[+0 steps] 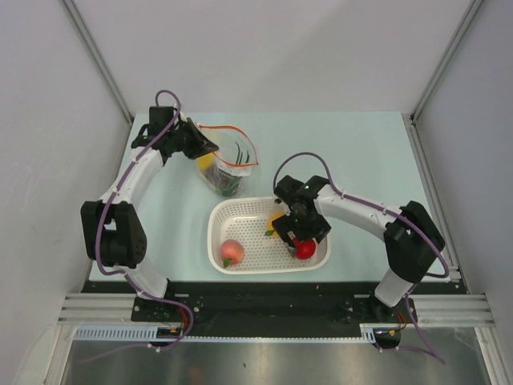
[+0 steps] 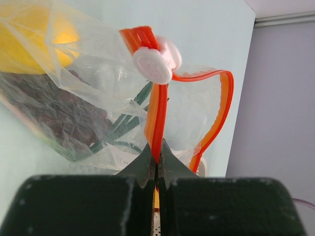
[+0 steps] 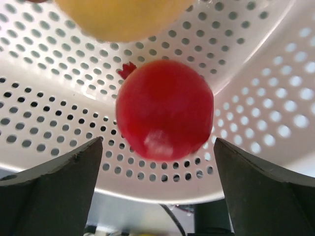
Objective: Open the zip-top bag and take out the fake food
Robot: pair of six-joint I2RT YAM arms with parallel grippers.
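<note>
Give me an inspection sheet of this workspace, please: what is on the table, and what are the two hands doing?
Surface: pale green table, no spills seen.
Job's things: zip-top bag, mouth open, holding a yellow piece, green onion stalks and dark grapes. The pink peach, orange fruit and red fruit lie in the white basket.
Clutter: nothing seen.
Hands: left hand shut on the bag's zip strip; right hand open, a finger on each side of the red fruit, not touching it.
Cables: purple cables loop along both arms.
Surroundings: plain walls, metal frame rails.
</note>
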